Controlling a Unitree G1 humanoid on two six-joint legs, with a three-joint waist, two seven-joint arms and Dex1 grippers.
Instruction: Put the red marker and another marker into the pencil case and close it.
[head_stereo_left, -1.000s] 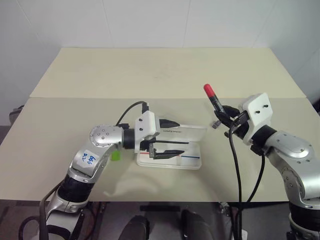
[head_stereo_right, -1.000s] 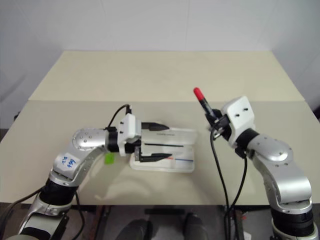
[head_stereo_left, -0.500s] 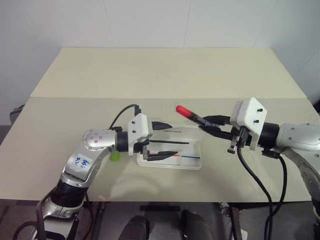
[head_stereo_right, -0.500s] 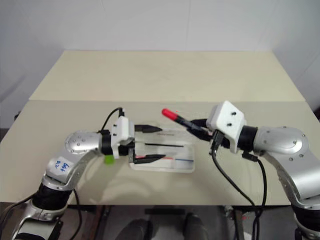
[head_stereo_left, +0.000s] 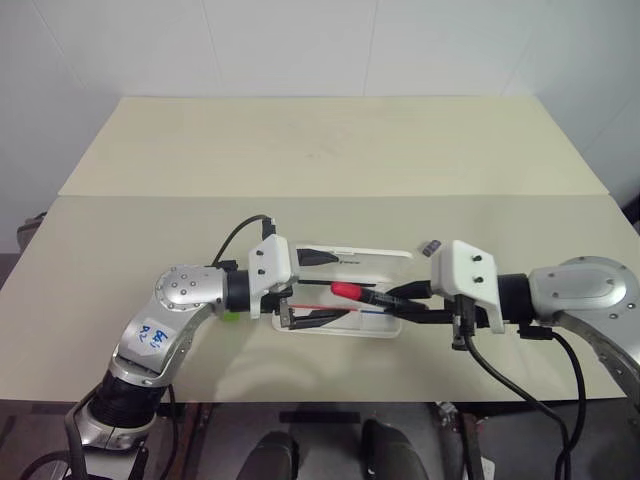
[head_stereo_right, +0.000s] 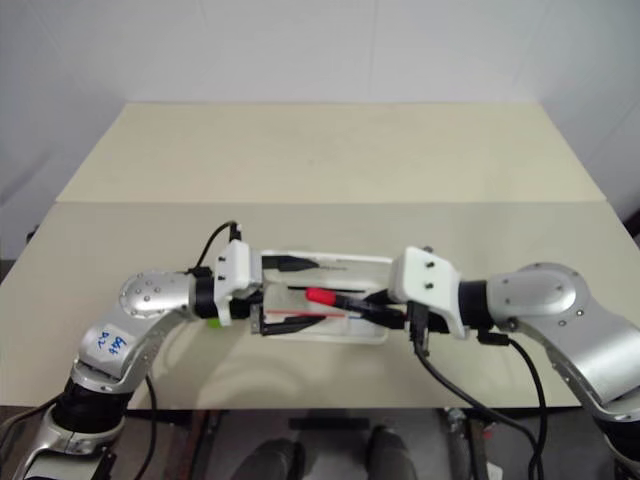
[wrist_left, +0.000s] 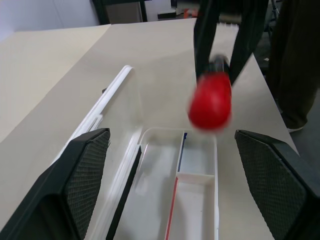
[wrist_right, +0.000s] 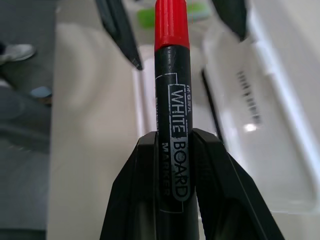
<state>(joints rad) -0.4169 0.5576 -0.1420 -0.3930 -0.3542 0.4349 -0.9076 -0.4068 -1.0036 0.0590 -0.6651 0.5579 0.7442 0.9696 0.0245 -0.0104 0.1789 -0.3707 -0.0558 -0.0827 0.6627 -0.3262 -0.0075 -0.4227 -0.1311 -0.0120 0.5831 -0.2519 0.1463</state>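
Red marker (head_stereo_left: 352, 291) sits clamped in the right gripper (head_stereo_left: 400, 297), fingers shut on its black barrel, red cap leading toward frame left. It hovers just above the open pencil case (head_stereo_left: 392, 325) at centre of the surface (head_stereo_left: 300, 150). From the right wrist view, barrel runs roughly along the tray's length, which is what we want.

Left gripper (head_stereo_left: 318, 285) has fingers spread wide around the case's left end, one finger by the raised lid (head_stereo_left: 375, 255), the other along the tray's near edge. Whether they touch the case, can't tell. It holds nothing.

Green highlighter (head_stereo_left: 231, 315) lies on the surface left of the case, half hidden behind the left wrist.

For the drop, my read:
- Keep the marker parallel to the long compartment; check it isn't straddling the divider (wrist_left: 178, 175).
- Lower until the cap is below the rim before releasing, else it may bounce out.
- Watch clearance: cap is close to the left fingers, looks tight.
- Left side should keep the lid propped clear.

Small dark clip (head_stereo_left: 432, 245) near the case's right end is out of the way.
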